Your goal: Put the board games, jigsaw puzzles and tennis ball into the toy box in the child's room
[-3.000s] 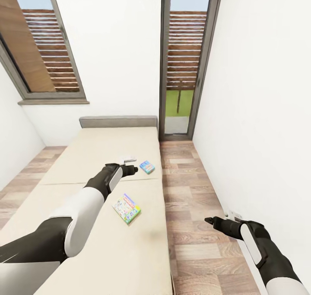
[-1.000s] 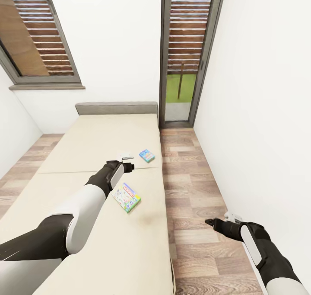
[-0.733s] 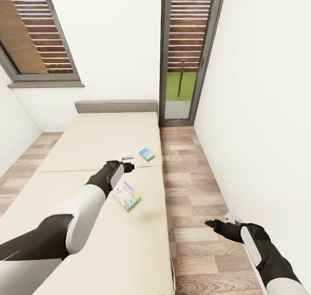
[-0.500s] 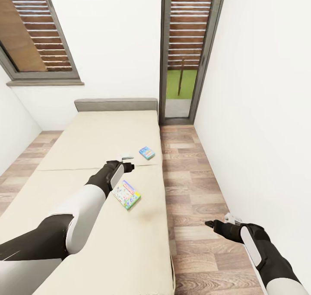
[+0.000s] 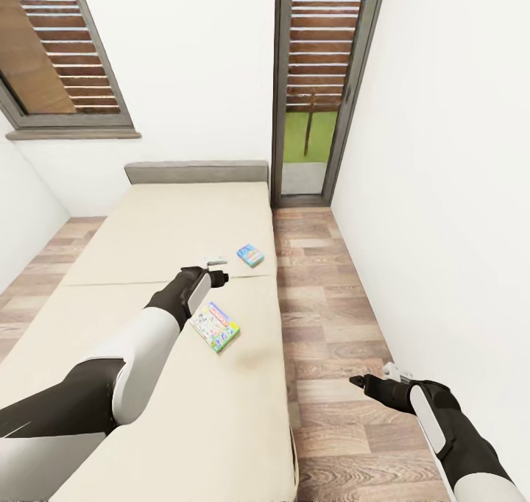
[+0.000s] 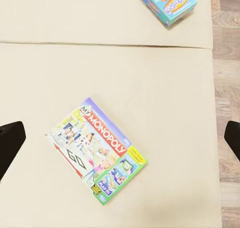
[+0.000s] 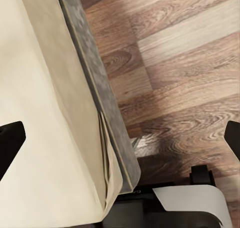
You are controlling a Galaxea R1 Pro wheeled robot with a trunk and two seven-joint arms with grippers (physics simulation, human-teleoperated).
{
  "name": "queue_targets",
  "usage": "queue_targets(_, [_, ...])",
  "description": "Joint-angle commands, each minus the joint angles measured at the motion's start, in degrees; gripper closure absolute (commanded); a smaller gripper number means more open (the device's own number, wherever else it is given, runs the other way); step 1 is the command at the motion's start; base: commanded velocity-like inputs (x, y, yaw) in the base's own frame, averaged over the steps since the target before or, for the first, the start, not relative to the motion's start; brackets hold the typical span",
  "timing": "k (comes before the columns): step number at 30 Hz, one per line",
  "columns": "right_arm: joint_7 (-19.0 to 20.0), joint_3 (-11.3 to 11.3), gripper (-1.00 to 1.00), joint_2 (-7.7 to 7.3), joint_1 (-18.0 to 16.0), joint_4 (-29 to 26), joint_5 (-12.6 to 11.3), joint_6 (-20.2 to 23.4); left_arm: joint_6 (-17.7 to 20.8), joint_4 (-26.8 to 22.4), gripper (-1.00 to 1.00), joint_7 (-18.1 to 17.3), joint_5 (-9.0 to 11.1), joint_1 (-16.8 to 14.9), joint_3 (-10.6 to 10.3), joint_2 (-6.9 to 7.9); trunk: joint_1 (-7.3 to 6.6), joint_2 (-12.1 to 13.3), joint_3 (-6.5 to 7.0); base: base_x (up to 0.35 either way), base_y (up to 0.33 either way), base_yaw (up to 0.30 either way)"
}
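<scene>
White walls enclose the child's room, with a louvred window at the left and a tall glazed door past the wide low bed (image 5: 169, 230), whose plain beige mattress, dark grey frame and grey headboard serve as your landmark.

Your left gripper (image 5: 217, 270) hovers above the middle of that bed, close to the seam across the mattress. In the left wrist view its two dark fingertips (image 6: 10, 143) stand far apart at opposite edges with nothing between them, so the claw is released.

Just on the near side of the seam, beside your left forearm, lies the flat rectangular Monopoly board game (image 5: 215, 326), green, yellow and red with a purple corner; the left wrist view shows it (image 6: 97, 150) flat on the mattress, turned at an angle to the seam. On the far side of the seam, near the bed's right edge, rests the smaller blue board game with cartoon figures (image 5: 250, 255), also seen in the wrist view (image 6: 167, 2).

To the right of the bed runs the wood-plank floor (image 5: 324, 296). Your right gripper (image 5: 375, 379) hangs over it, well apart from both games; in the right wrist view the fingertips (image 7: 10, 143) sit wide apart, released, above the bed's grey frame edge (image 7: 92, 87) and the planks.
</scene>
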Motion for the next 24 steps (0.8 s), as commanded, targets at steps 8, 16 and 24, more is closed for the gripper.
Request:
queue_targets(8, [0.39, -0.14, -1.0, -0.09, -0.05, 0.02, 0.28, 0.3, 0.64, -0.06, -1.0, 0.73, 0.01, -2.17, 0.32, -0.06, 0.03, -0.11, -0.86, 0.0, 0.0, 0.0])
queue_targets(16, [0.39, -0.14, -1.0, -0.13, -0.03, 0.04, 0.29, 0.3, 1.95, 0.06, -1.0, 3.53, 0.25, -4.12, 0.34, -0.06, 0.03, -0.11, -1.61, 0.0, 0.0, 0.0])
queue_targets(24, [0.39, -0.14, -1.0, -0.13, -0.04, 0.04, 0.28, 0.3, 3.44, 0.1, -1.0, 4.86, 0.31, -5.9, 0.36, -0.06, 0.03, -0.11, -2.37, 0.0, 0.0, 0.0])
